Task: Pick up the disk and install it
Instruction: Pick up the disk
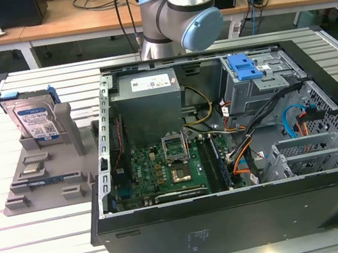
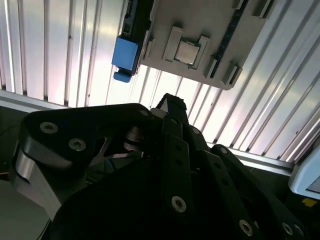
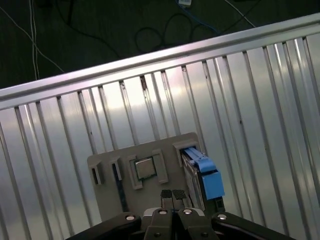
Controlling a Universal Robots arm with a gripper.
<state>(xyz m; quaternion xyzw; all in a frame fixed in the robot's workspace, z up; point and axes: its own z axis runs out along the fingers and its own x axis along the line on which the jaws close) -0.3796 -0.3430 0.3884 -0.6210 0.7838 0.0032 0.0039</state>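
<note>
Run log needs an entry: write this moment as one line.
gripper: shut, empty, above table beside grey holder | disk: upright in holder, not picked

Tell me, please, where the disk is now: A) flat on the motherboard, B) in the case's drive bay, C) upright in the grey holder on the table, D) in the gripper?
C: the disk stands upright in the grey holder, outside the computer case.

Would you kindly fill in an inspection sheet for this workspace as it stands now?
Surface: ribbed metal table, bearing an open computer case.
Job's things: disk upright in the grey holder, not gripped.
Clutter: processor chip on the holder.
Grippers: gripper shut, empty, above the table beside the holder.
Cables: orange, blue and black leads inside the case.
Surroundings: desks with wires behind.
</note>
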